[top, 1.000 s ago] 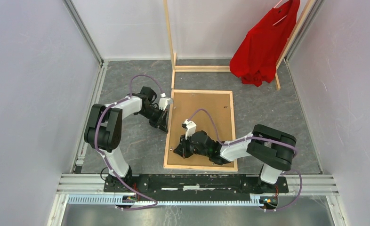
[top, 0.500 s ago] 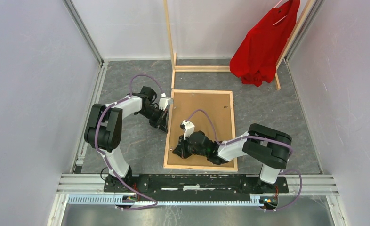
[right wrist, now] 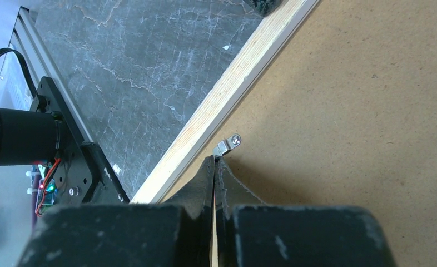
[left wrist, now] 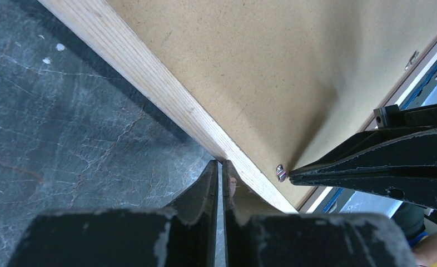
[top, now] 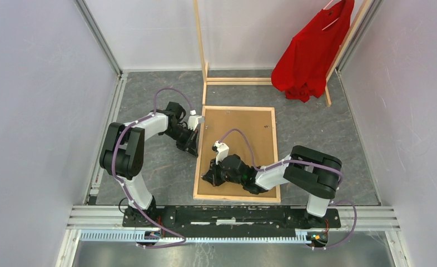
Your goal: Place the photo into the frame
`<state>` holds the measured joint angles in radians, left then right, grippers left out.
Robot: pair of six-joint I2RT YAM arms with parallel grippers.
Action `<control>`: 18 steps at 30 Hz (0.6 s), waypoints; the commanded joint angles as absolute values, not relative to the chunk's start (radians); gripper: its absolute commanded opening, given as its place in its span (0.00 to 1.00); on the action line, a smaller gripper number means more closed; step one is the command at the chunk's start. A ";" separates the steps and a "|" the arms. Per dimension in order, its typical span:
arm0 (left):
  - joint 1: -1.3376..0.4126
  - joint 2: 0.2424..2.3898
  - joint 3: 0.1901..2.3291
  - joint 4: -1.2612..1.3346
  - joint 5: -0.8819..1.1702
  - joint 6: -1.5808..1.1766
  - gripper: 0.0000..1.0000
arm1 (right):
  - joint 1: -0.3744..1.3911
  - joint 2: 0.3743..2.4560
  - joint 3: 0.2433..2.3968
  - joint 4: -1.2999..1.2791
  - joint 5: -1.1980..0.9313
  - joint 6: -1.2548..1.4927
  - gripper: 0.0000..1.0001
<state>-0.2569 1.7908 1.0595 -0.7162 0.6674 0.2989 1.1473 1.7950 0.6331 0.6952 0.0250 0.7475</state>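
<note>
The frame point(top: 236, 197) lies face down on the grey table, its light wood rails up. The photo's brown board back point(top: 244, 133) fills it; the print side is hidden. My left gripper point(top: 194, 146) is shut, its tips against the outer side of the frame's left rail point(left wrist: 149, 78). My right gripper point(top: 207, 179) is shut and rests on the board point(right wrist: 361, 100) by the left rail point(right wrist: 227, 89), its tips point(right wrist: 214, 159) touching a small metal turn clip point(right wrist: 228, 145). That clip point(left wrist: 281, 172) and the right fingers point(left wrist: 383, 161) also show in the left wrist view.
A tall wooden clothes rack point(top: 200, 50) with a red shirt point(top: 311, 53) stands at the back, just beyond the frame's far rail. White walls close in left and right. Another small clip point(top: 269, 127) sits near the frame's right rail.
My right gripper has slid a little to the left across the board, closer to the frame's left rail. The left gripper and the frame have not moved.
</note>
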 commanded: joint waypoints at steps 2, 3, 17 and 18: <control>-0.265 1.776 1.081 -0.727 0.634 0.345 0.12 | 1.138 1.811 0.653 0.716 0.062 0.744 0.00; -0.265 1.776 1.081 -0.729 0.633 0.345 0.12 | 1.138 1.813 0.652 0.717 0.063 0.744 0.00; -0.274 1.778 1.083 -0.738 0.630 0.354 0.11 | 1.135 1.831 0.667 0.734 0.074 0.744 0.00; -0.275 1.778 1.084 -0.740 0.630 0.354 0.11 | 1.135 1.834 0.669 0.735 0.074 0.744 0.00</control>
<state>-0.2623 1.7908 1.0641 -0.7280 0.6544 0.2993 1.1389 1.8103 0.6384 0.7170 0.0444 0.7475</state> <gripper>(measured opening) 0.118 0.006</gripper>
